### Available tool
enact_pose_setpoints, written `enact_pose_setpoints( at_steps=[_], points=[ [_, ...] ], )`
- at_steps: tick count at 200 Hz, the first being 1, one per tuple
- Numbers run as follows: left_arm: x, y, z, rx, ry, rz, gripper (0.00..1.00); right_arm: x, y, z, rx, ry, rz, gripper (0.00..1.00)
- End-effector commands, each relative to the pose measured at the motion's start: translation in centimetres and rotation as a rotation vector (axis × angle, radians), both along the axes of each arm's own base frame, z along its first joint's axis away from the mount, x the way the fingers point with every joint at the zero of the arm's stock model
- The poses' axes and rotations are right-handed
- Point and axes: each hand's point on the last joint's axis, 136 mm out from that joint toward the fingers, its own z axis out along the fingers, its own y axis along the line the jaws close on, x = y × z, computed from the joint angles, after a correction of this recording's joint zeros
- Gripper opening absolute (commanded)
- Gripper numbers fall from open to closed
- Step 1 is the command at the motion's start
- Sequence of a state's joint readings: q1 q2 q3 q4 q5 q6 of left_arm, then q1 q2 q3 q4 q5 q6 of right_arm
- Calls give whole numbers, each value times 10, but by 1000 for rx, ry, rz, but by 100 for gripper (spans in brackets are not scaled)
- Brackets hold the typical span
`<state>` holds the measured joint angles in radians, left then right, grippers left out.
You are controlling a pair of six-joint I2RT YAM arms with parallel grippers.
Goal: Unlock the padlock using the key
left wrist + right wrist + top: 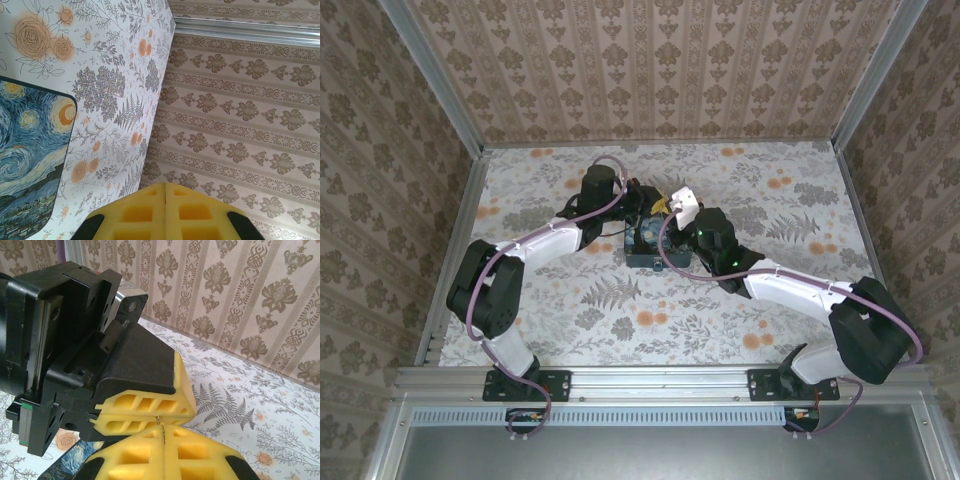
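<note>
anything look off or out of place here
Nothing spilled or broken. One oddity: a thin metal sliver pokes up from the seam of the shut right end effector, reaching the shut left end effector; too small to identify. The painted box lies flat on the table.

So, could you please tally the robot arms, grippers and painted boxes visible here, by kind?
Robot arms: 2, the left arm and the right arm
Grippers: 2, the left gripper and the right gripper, both shut
Boxes: 1, the painted box
Total: 5
</note>
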<state>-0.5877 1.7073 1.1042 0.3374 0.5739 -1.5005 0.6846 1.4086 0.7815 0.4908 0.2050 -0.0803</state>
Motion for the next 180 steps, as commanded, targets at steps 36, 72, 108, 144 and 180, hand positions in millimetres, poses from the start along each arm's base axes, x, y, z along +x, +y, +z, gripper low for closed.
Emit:
enact_pose_setpoints(
  at_steps=[36,72,108,144,180],
  points=[
    [-10,-12,2,-23,-17,-58,0,3,8,9,6,-16,9,7],
    [-3,-9,-2,-8,-75,-61,0,-5,-3,29,102,56,9,50],
    [7,-2,-1,27,-190,-87,0,-17,-36,44,306,172,-6,58],
    [5,-4,12,77,-362,-196,0,-21,-60,47,556,307,-16,60],
    [0,-1,31,143,-588,-253,0,-9,-53,43,799,431,62,62]
  ],
)
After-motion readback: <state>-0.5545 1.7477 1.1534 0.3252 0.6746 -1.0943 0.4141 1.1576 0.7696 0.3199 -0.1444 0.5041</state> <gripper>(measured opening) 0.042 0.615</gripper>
